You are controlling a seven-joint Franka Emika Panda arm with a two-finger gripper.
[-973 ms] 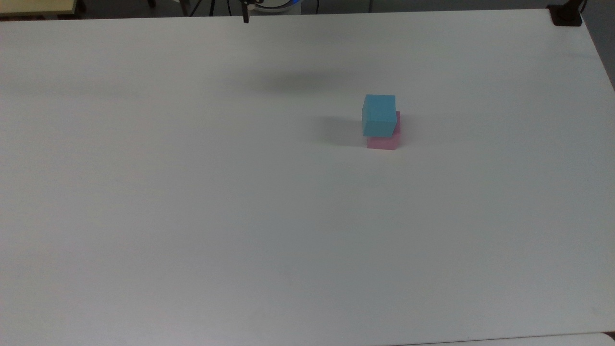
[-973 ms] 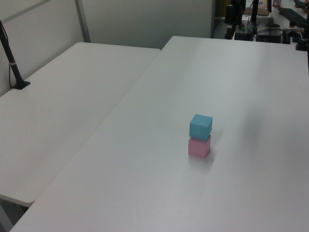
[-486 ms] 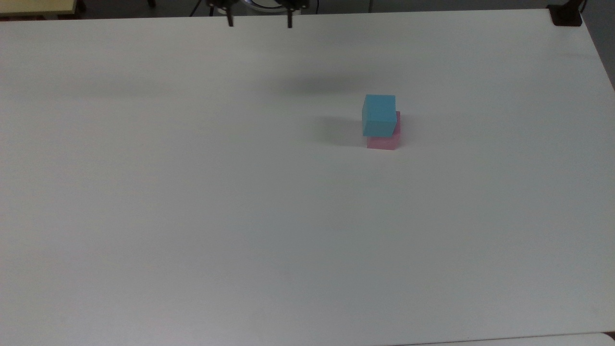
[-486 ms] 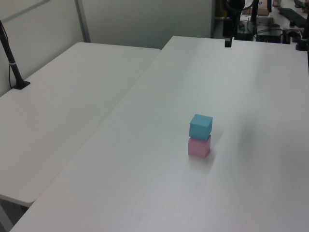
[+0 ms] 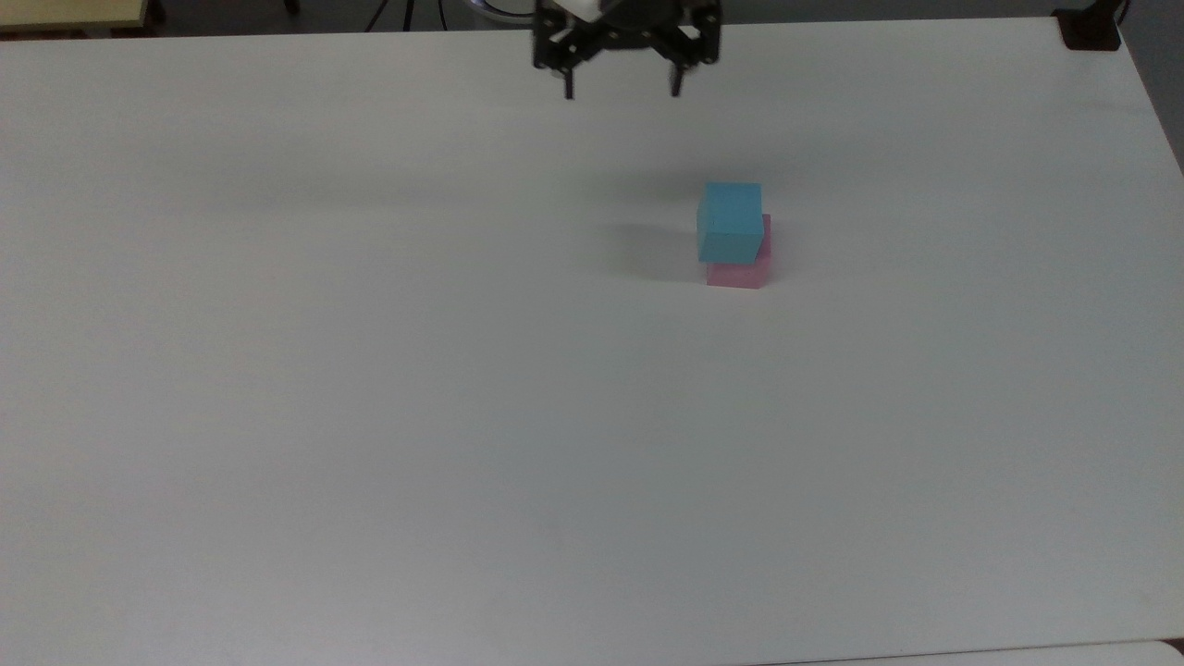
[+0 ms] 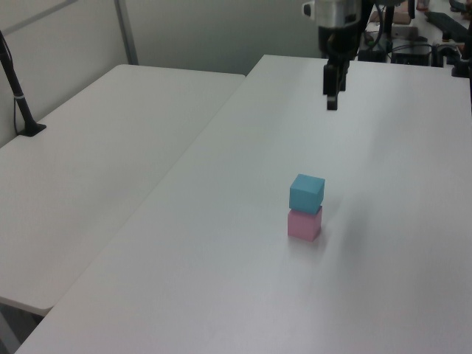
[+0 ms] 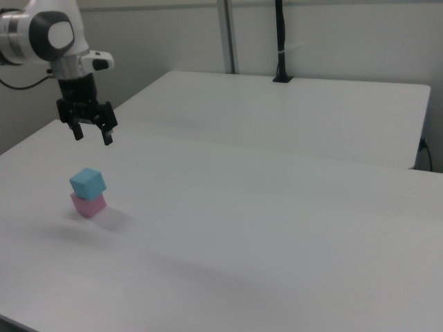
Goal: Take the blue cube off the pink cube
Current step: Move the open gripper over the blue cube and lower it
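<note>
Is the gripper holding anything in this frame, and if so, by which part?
Nothing is held. The gripper hangs open above the white table, apart from the small light blue cube, which sits on the small pale pink cube.

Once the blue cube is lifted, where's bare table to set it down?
Bare table surrounds the stack: the wide stretch toward the top view's left, the whole near side below it, and the strip to its right. The blue cube on the pink cube is the only clutter; the open gripper hangs beyond it.

we see two white tables [image 6: 110, 169] pushed together, seam between. pale grey partition wall [image 6: 221, 29] behind, metal post [image 6: 127, 33] at corner. black pole [image 7: 279, 41] clamped at far table edge. soft even light.
</note>
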